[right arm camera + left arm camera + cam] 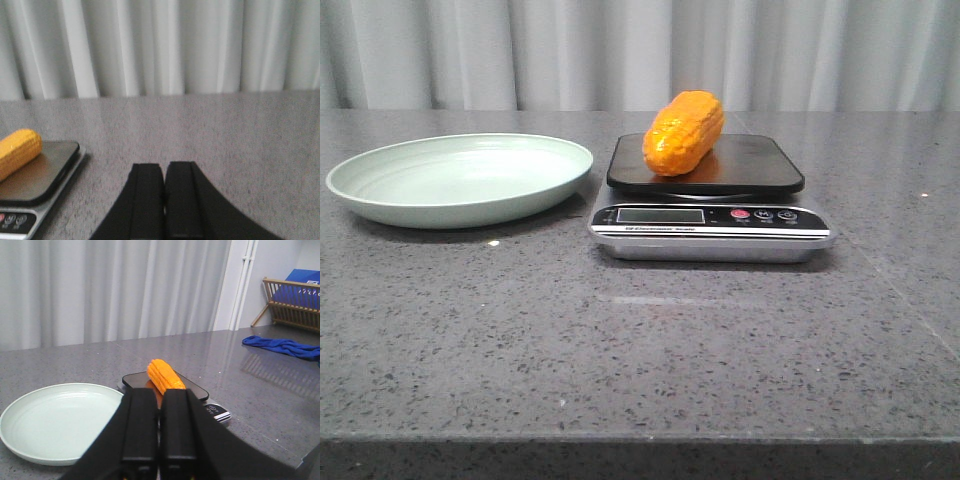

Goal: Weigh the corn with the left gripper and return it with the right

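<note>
Corn, stubby glossy orange-yellow cob, lying on scale; both arms' jaws pressed together, empty.

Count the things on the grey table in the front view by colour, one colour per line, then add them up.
Orange: 1, the stubby orange corn cob
Pale green: 1, the round pale green plate
Black and silver: 1, the black-topped silver kitchen scale
Total: 3

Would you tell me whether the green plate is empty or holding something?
Empty. The plate shows a bare inside in both views; the corn lies on the scale.
</note>
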`<state>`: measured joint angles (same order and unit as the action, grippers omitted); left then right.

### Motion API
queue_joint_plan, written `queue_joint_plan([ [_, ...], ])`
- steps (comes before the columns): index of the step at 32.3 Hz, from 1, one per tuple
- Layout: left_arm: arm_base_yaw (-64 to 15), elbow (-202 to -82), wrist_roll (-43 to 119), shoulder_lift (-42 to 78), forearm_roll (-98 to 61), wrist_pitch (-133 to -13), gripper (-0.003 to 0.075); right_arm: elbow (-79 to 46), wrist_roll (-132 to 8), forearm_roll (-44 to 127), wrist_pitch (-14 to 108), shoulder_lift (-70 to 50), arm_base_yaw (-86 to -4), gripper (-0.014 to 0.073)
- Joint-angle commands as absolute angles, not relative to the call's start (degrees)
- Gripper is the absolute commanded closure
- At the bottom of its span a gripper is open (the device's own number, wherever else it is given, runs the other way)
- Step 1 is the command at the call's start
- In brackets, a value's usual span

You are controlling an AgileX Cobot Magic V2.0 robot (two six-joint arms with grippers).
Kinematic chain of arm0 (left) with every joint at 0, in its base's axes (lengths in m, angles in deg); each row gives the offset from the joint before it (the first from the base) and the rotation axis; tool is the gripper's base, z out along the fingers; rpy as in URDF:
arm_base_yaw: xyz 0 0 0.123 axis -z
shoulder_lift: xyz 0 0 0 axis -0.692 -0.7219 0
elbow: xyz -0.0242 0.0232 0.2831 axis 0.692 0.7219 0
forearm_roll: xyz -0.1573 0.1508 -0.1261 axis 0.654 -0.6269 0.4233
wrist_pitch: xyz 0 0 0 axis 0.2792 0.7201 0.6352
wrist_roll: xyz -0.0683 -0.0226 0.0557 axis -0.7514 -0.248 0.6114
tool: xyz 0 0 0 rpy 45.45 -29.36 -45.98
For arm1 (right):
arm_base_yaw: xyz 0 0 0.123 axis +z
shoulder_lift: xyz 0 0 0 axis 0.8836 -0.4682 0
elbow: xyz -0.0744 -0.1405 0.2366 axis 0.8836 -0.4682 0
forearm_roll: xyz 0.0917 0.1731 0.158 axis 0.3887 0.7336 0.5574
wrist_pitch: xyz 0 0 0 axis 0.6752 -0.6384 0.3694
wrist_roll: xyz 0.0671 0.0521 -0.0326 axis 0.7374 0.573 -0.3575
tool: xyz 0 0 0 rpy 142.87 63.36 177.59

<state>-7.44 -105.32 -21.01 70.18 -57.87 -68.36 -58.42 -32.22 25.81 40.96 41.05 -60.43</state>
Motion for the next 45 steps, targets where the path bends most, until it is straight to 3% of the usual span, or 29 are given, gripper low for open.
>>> queue_joint_plan([
  [1, -7.2, -106.8, -21.1, 69.6, -58.1, -73.8, 0.0594, -53.2, -32.2, 26.4, 36.5, 36.7, -60.5, 0.0442],
  [17, -7.2, -106.8, -21.1, 69.6, -57.9, -73.8, 0.0594, -52.6, -32.2, 27.3, 35.1, 35.2, -60.5, 0.0431],
  [19, -7.2, -106.8, -21.1, 69.6, -57.9, -73.8, 0.0594, -52.6, -32.2, 28.1, 34.2, 34.5, -60.4, 0.0363],
  [23, -7.2, -106.8, -21.1, 69.6, -57.9, -74.0, 0.0594, -52.2, -32.2, 29.0, 35.2, 32.6, -58.3, 0.0115],
  [26, -7.2, -106.8, -21.1, 69.6, -57.9, -74.0, 0.0594, -51.0, -32.2, 30.4, 35.2, 30.2, -56.3, -0.0020],
  [37, -7.2, -106.8, -21.1, 69.6, -57.9, -74.0, 0.0594, -40.2, -32.5, 34.1, 35.1, 15.7, -45.5, -0.0010],
  [45, -7.2, -106.8, -21.1, 69.6, -57.9, -74.0, 0.0594, -17.4, -32.1, 34.1, 24.3, -5.7, -37.2, -0.0010],
])
